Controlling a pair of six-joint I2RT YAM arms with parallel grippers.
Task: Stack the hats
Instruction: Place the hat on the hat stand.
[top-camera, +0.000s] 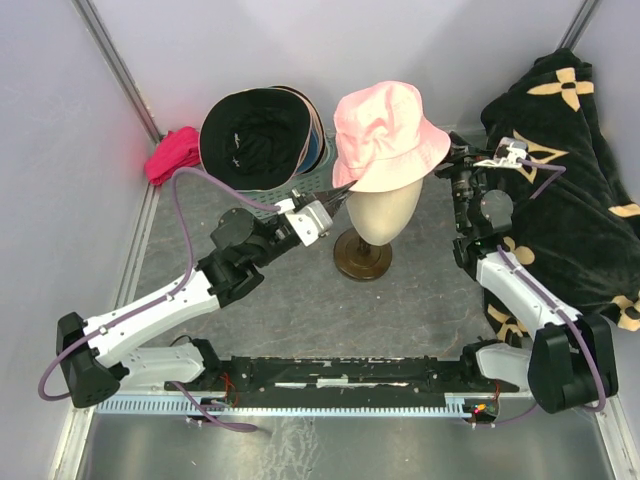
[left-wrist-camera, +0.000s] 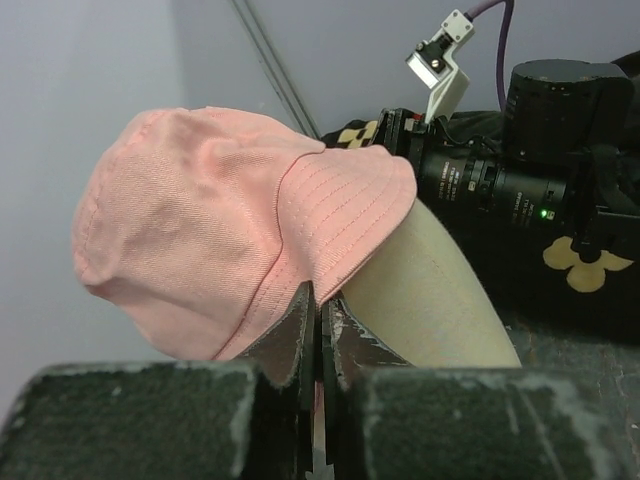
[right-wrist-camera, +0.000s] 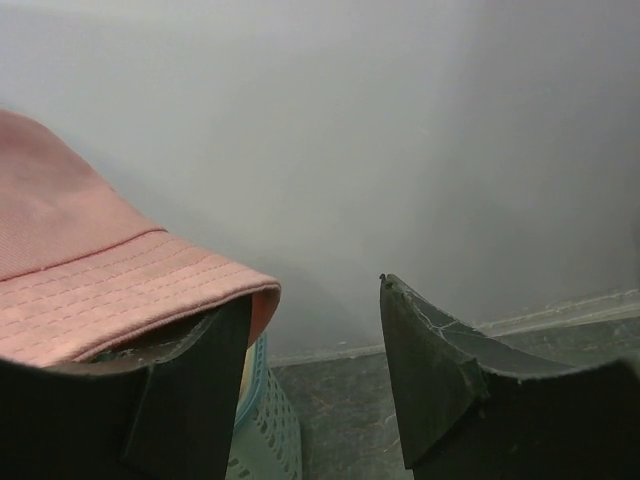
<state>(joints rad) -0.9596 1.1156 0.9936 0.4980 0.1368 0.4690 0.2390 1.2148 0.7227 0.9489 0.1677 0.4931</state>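
A pink hat (top-camera: 385, 130) sits on a cream mannequin head (top-camera: 386, 215) at the table's middle. My left gripper (top-camera: 338, 203) is at the brim's lower left edge. In the left wrist view it (left-wrist-camera: 320, 300) is shut, with the edge of the pink hat (left-wrist-camera: 200, 230) pinched between its tips. My right gripper (top-camera: 447, 160) is at the brim's right side. It (right-wrist-camera: 312, 290) stands open, and the brim of the pink hat (right-wrist-camera: 90, 280) lies over its left finger. A black hat (top-camera: 255, 135) tops a pile of hats at the back left.
The pile of hats sits in a teal basket (top-camera: 305, 180). A magenta cloth (top-camera: 172, 155) lies by the left wall. A large black cloth with beige flowers (top-camera: 570, 170) is heaped at the right. The mannequin stands on a brown round base (top-camera: 362, 262).
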